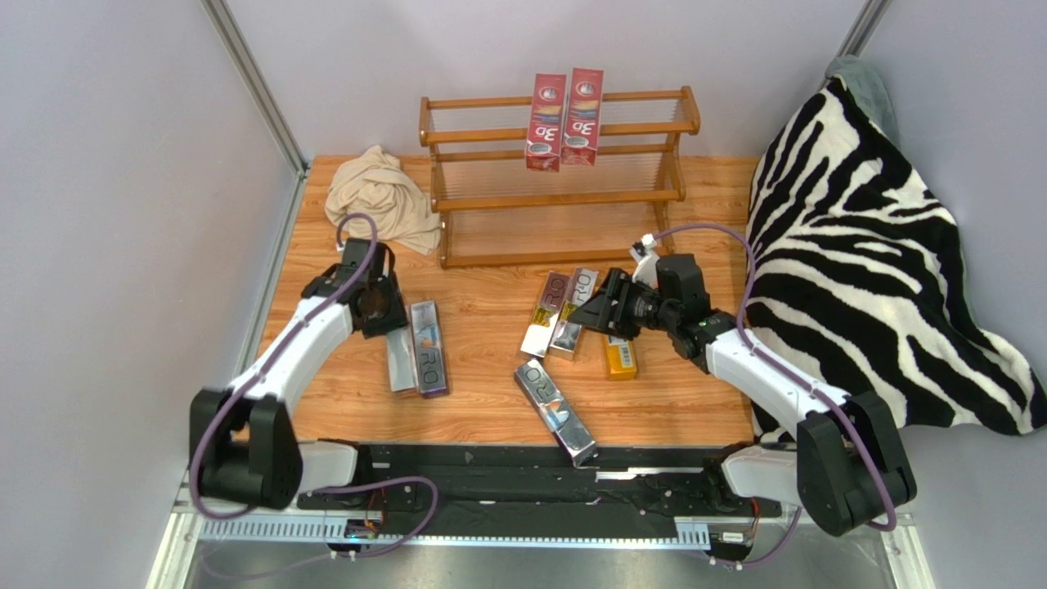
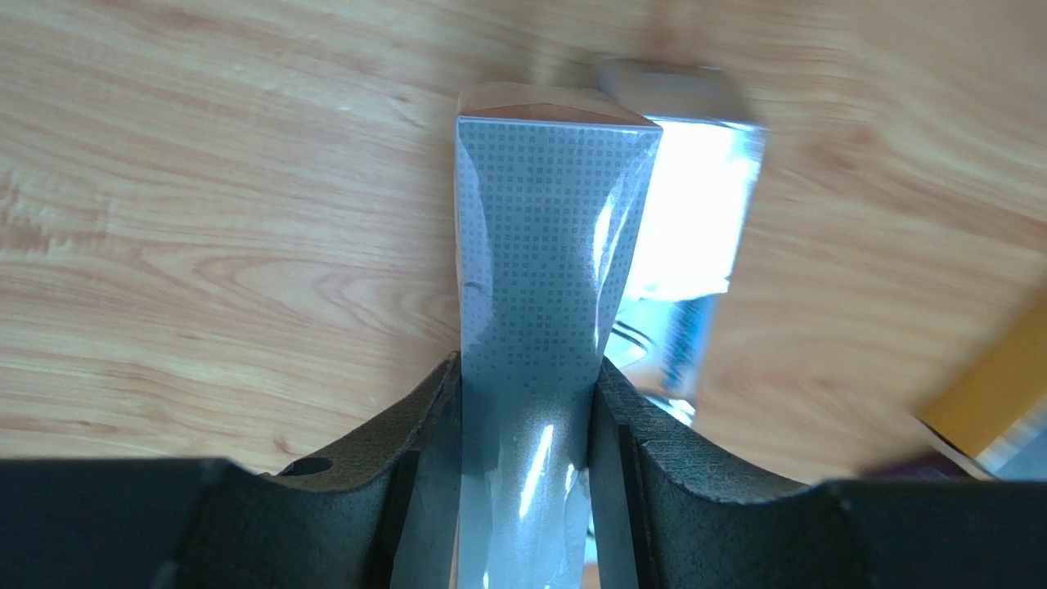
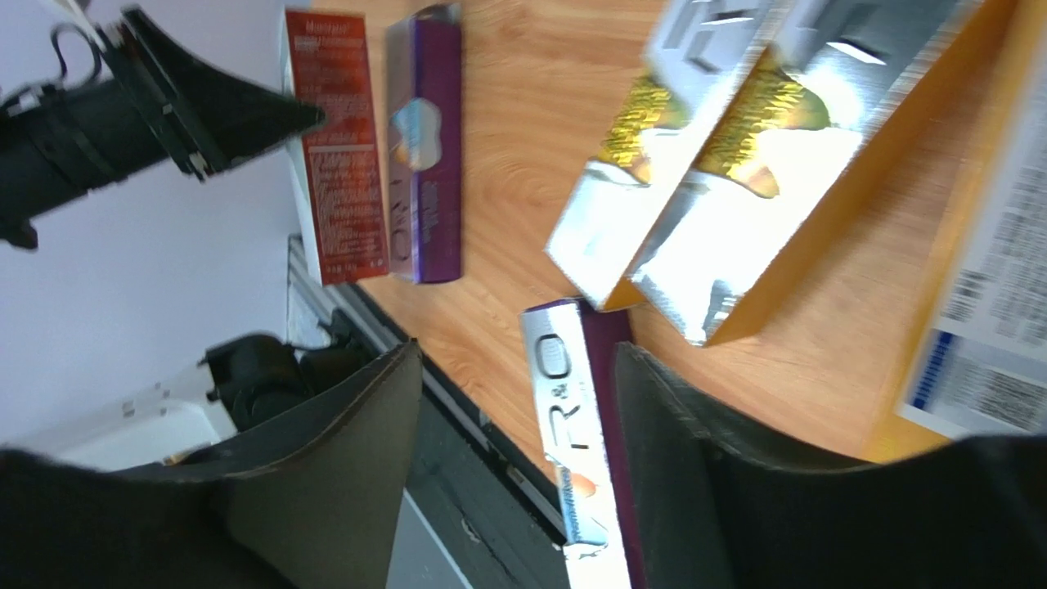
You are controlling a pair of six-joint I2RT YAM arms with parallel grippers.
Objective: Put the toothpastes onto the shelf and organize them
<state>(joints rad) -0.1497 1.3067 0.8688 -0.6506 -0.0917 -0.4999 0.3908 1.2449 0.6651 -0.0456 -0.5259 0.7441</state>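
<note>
My left pincer (image 2: 526,417) is shut tight on the end of a carton (image 2: 547,246), with its grey dotted face pinched between both pads. I cannot tell whether that carton is clear of the table (image 1: 492,368). A purple carton (image 1: 428,347) lies just beside it, on its right.

My right pincer (image 3: 516,368) is spread wide and has hold of nothing. Through the gap a PRO carton (image 3: 568,430) shows, lying slantwise on the table near my bases. This pincer hangs close to two silver cartons (image 1: 547,314) that lie side by side, touching, in front of the shelf (image 1: 492,203). An orange carton (image 1: 621,357) lies just right of them, under my right wrist.

Two red cartons (image 1: 547,120) lie flat and touching on the shelf's top tier, about the middle. A cloth (image 1: 381,196) sits bunched left of the shelf, and a striped blanket (image 1: 873,258) is heaped to its right.
</note>
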